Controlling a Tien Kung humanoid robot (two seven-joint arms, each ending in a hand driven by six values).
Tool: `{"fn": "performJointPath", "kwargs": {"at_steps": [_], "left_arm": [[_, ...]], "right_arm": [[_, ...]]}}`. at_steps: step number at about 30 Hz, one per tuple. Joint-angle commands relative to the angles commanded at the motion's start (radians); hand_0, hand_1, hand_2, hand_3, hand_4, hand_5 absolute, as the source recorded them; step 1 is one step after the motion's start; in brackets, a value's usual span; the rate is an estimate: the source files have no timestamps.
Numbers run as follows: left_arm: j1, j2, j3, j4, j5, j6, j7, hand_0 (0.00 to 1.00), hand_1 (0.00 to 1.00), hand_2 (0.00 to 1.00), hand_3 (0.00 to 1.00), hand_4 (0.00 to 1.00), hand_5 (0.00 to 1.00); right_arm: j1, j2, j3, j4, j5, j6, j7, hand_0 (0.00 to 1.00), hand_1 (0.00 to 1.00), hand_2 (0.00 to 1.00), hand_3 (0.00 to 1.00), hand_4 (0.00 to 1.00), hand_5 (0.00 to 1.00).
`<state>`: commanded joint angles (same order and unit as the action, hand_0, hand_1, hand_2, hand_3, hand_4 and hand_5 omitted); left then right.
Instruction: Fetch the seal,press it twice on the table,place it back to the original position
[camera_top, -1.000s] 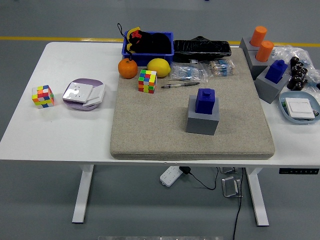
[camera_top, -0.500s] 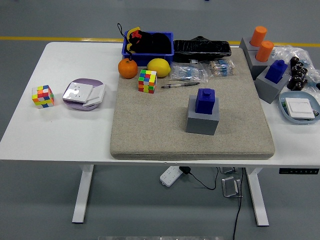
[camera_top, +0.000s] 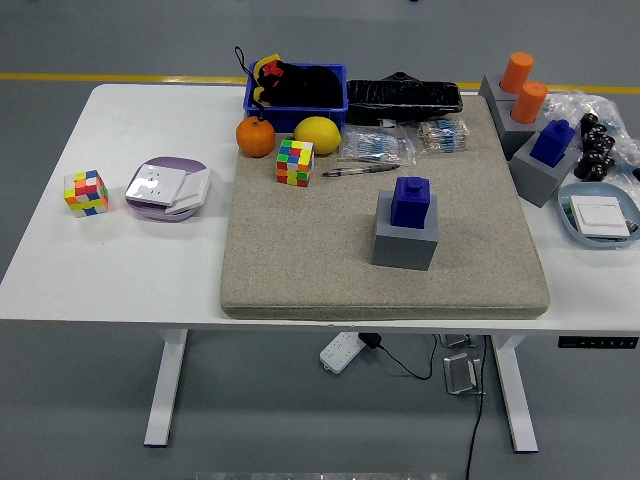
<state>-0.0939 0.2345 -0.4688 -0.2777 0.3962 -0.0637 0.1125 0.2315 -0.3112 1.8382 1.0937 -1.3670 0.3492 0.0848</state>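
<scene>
A blue seal (camera_top: 412, 199) is seen seated upright in its grey block holder (camera_top: 405, 241), right of centre on the beige mat (camera_top: 300, 250); no robot hand is shown, so neither hand's state can be told.

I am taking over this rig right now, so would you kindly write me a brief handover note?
Hands: neither robot hand is in view.
Things: the blue block-shaped seal sits upright on its grey square holder, on the beige felt mat covering part of the white table.
Done: nothing visible; the seal is untouched.
Left: fetch the seal, press it twice, return it to the holder.
</scene>
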Motion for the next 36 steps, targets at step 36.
{"fn": "performJointPath", "kwargs": {"at_steps": [36], "left_arm": [[-0.001,-0.011,-0.02,0.002,0.003,0.003,0.001,0.808,0.815,0.789,0.841,0.787,0.397]], "right_arm": [[0.003,-0.004,0.015,0.003,-0.004,-0.007,-0.001,0.868,0.759,0.707,0.681,0.849,0.278]]}}
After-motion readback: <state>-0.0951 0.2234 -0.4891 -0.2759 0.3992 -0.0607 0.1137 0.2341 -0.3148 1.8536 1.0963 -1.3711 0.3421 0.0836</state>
